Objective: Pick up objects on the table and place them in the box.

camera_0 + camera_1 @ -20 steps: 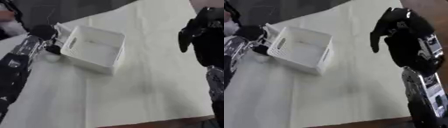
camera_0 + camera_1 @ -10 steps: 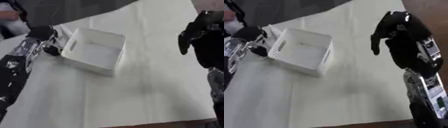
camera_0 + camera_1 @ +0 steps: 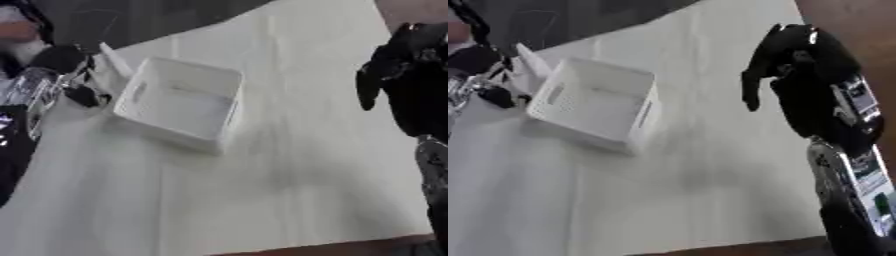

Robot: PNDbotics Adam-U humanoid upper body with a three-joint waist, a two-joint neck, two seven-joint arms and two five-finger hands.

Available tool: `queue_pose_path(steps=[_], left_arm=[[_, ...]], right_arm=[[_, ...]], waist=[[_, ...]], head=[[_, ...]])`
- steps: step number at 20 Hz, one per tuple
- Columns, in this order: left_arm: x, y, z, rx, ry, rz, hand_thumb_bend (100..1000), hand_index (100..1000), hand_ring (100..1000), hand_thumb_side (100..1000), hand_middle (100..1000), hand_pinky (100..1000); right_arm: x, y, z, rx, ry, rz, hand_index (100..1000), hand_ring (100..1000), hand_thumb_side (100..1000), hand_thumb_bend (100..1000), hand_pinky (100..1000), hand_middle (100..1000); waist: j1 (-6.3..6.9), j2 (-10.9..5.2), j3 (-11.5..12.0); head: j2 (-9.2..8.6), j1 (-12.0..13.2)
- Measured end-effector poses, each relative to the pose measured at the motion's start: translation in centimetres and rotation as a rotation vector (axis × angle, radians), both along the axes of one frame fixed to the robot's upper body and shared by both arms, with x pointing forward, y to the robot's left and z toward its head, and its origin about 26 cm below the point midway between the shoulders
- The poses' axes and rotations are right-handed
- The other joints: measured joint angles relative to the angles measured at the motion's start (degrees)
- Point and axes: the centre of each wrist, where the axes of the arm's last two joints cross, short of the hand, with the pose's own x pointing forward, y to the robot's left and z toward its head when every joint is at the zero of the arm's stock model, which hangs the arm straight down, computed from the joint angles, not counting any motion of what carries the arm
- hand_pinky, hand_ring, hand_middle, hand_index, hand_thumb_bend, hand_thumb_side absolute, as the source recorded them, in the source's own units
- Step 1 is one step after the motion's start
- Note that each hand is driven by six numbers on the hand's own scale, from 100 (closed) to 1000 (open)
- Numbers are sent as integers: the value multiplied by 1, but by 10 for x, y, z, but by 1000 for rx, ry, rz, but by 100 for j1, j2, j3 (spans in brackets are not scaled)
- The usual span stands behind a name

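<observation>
White cloth [image 3: 289, 165] is covering the table, with the white box [image 3: 179, 102] lying tilted. Right hand [image 3: 794, 65] is hovering, fingers curled, holding nothing; left hand [image 3: 74, 82] is just left of the box, its grip unclear.

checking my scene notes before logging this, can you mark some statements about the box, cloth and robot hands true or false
1. The white box sits on the white cloth. True.
2. The box lies on its side with the opening facing the camera. False: it stands upright, open at the top.
3. The right robot hand hangs above the cloth, touching nothing. True.
4. The right robot hand is inside the box. False: it is well to the right of the box.
5. The left robot hand is beside the box's left wall. True.
6. The box is full of objects. False: its visible floor looks bare.
</observation>
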Motion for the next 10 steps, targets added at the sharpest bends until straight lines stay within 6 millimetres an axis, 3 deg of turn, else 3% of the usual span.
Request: queue_pose_path(steps=[10], left_arm=[[-10,24,28,-202,-17,9,100,220,100,100,100,100]], right_arm=[[0,-2,-2,-10,3,-8,723,411,817,100,245,510]], waist=[[1,0,62]], head=[[0,-49]])
